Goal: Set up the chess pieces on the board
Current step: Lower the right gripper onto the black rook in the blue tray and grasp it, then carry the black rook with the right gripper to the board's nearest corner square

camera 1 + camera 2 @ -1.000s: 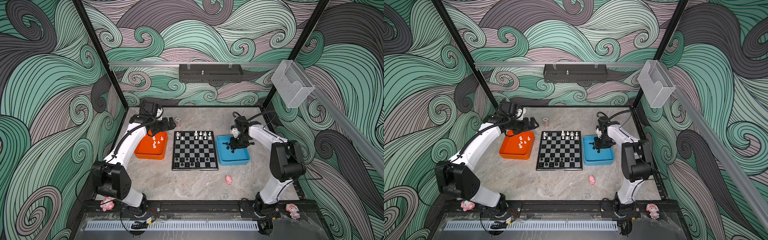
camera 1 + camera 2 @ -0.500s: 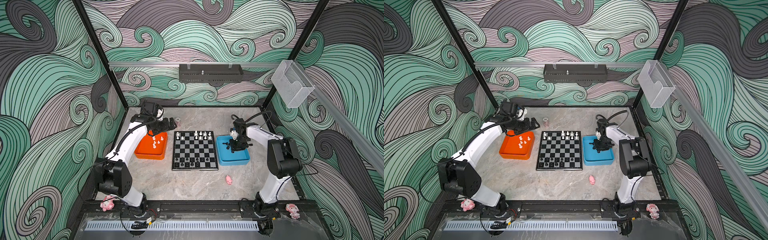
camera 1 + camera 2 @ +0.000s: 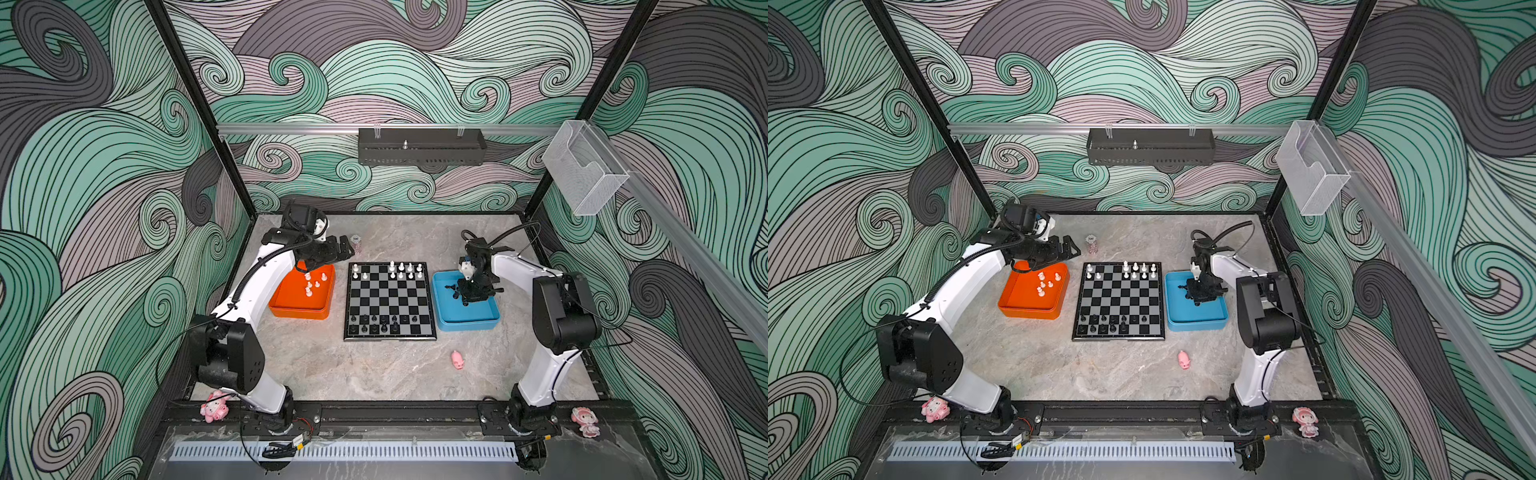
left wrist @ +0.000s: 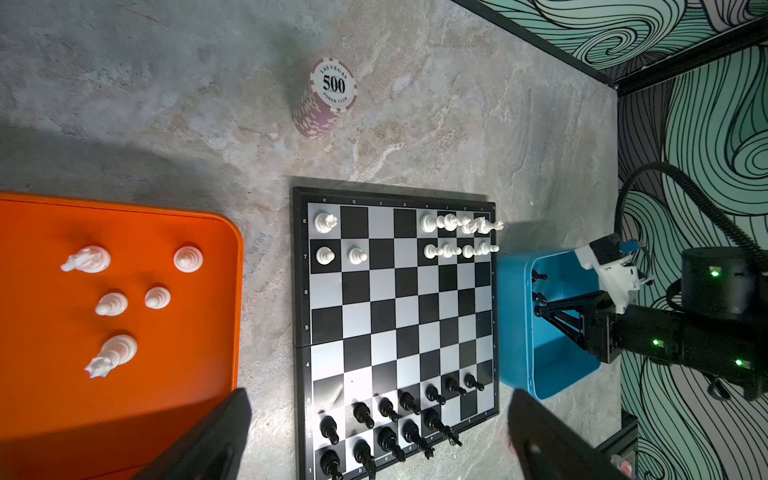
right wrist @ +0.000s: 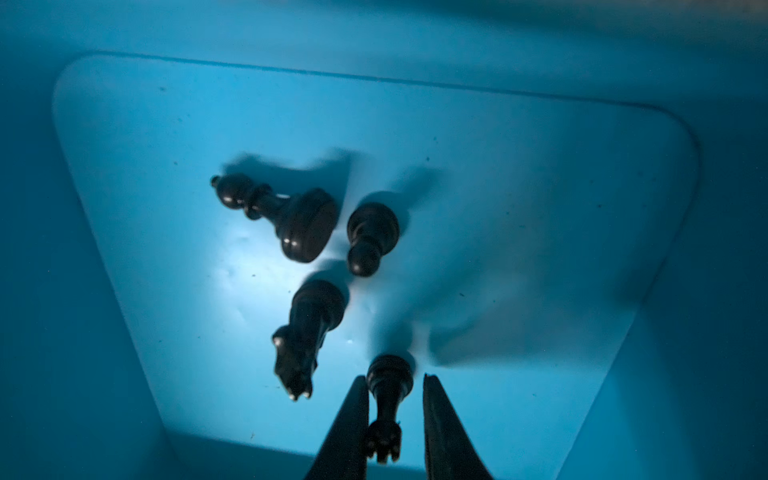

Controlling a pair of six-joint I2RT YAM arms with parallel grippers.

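Note:
The board [image 3: 390, 337] lies mid-table, with white chess pieces [image 3: 401, 270] on its far rows and black ones [image 3: 382, 325] on its near rows. Several more white pieces [image 4: 112, 303] sit in the orange tray [image 3: 296, 306]. My left gripper [image 3: 343, 248] hovers open and empty near the board's far left corner. My right gripper [image 5: 395, 378] is down in the blue tray [image 3: 465, 323], its jaws narrowly open either side of an upright crowned black piece [image 5: 387, 399], with a gap on one side. A bishop [image 5: 274, 212], a pawn [image 5: 372, 237] and a knight [image 5: 307, 332] lie beside it.
A stack of pink poker chips [image 4: 326, 99] stands just beyond the board's far left corner, close to my left gripper. A pink pig figurine [image 3: 457, 360] lies on the marble in front of the blue tray. Small dolls [image 3: 214, 406] sit on the front rail.
The right jaws have narrowed around the crowned black piece inside the blue tray. The left gripper has stayed open and almost still.

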